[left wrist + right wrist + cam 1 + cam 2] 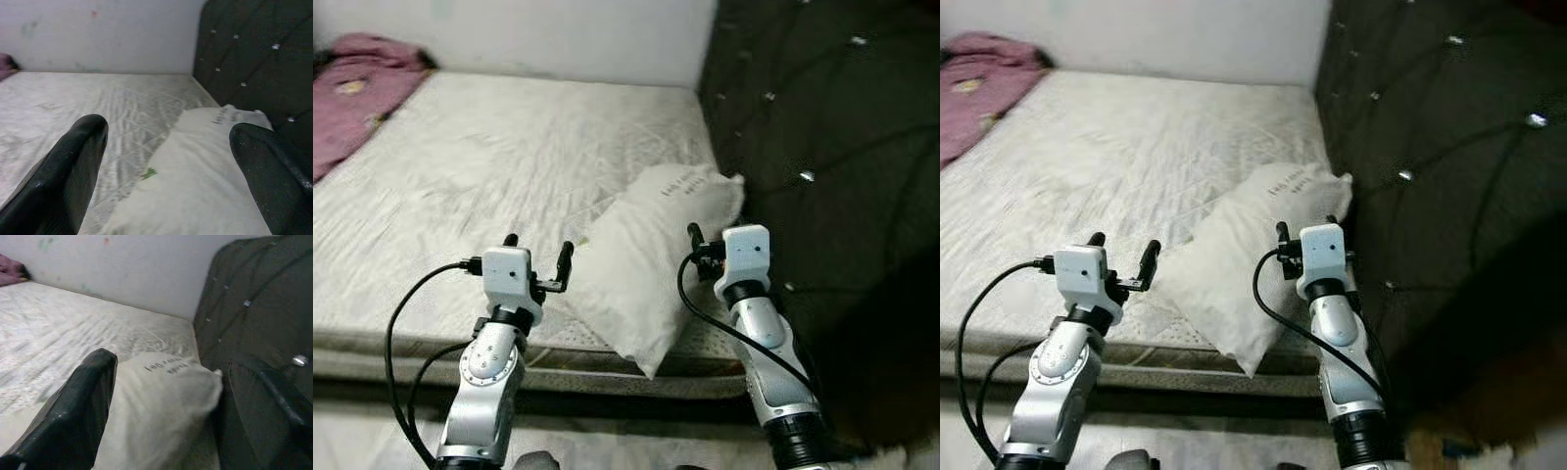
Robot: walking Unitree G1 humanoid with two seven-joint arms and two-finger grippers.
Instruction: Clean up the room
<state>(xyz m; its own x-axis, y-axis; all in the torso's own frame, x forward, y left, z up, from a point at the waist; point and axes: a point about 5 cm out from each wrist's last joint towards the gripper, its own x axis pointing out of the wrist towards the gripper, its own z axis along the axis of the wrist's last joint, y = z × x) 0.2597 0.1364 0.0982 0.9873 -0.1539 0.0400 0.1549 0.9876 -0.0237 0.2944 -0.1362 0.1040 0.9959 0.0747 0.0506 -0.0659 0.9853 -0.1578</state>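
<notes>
On the mattress point(470, 166), a wrinkled white pillow point(646, 264).

head: 2 eyes look forward-down over bed point(489, 166) | wrists: low, close along fingers | shared: pillow point(195, 186), headboard point(254, 308)

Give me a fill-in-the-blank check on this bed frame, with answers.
1. The white pillow lies beside the dark tufted ____.
2. The bedding bunched at the mattress's far left corner is ____ in colour.
3. The left hand and right hand both have their fingers ____.

Answers: headboard; pink; open
</notes>
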